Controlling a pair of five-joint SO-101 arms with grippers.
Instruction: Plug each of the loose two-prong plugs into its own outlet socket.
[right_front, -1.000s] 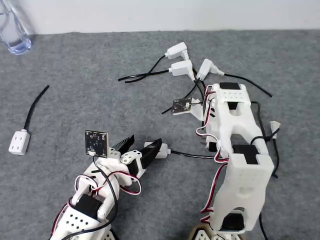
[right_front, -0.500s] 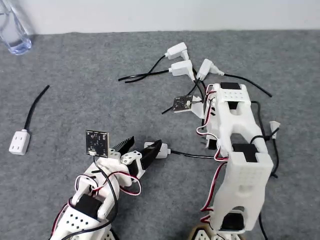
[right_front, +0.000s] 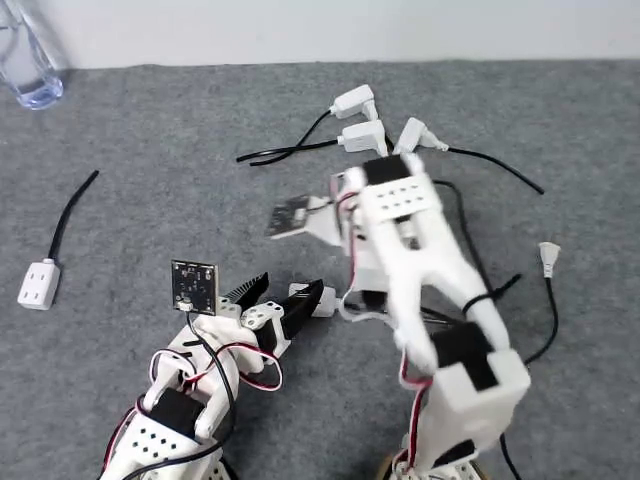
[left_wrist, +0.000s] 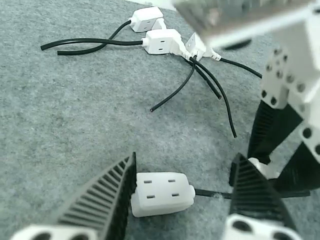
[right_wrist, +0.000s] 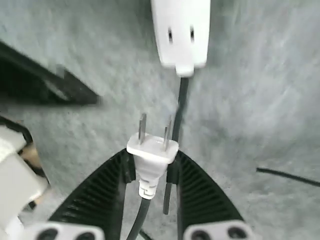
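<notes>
The cloth is matt grey felt; the socket and plug are smooth white plastic, the prongs dull metal.

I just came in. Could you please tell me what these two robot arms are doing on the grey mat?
The arms are working on plugging a cord in. The left gripper is open, with its fingers on either side of a white socket lying on the mat. The right gripper is shut on a two-prong plug, whose prongs point at a socket just ahead but are not yet in it. Other sockets lie farther back.
</notes>
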